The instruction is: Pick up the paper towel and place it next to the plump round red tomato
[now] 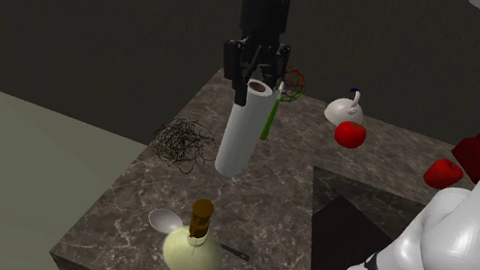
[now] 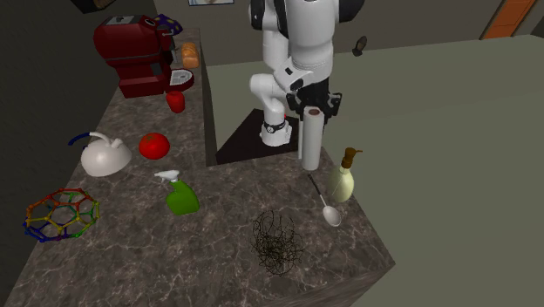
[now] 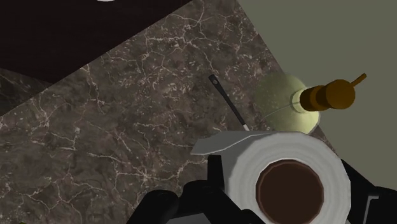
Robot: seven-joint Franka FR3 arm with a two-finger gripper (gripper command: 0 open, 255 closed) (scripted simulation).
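Dark, white-veined marbled stone forms the counter [image 1: 141,193]. Over it the all-black gripper [image 1: 257,85] is clamped around the top end of a white paper towel roll [image 1: 241,129]. The roll hangs long and smooth beneath the fingers. Whether its lower end touches the stone cannot be told.

In the second exterior view the roll [image 2: 311,135] stands upright near the counter edge closest to the arm's stand. Just beside it is a pale yellow soap dispenser [image 2: 343,179] with a brown pump. The wrist view looks down the roll end-on, showing its brown core, a loose corner of sheet and black fingers [image 3: 210,191] pressed to its sides. Beyond it lie a thin-handled spoon [image 3: 228,102] and the dispenser.

The glossy round red tomato [image 1: 351,134] sits well away from the roll, toward the counter's far edge in the shoulder view. It is just beside a white domed kettle [image 1: 343,109].

The second exterior view shows a squat green spray bottle [image 2: 180,195] in full, where the shoulder view has it partly hidden behind the roll. It also shows a many-coloured lattice ball [image 2: 61,214] near a corner and a dark tangled wire ball [image 2: 278,242] near the front edge. A red coffee machine [image 2: 131,54] stands at the far end.
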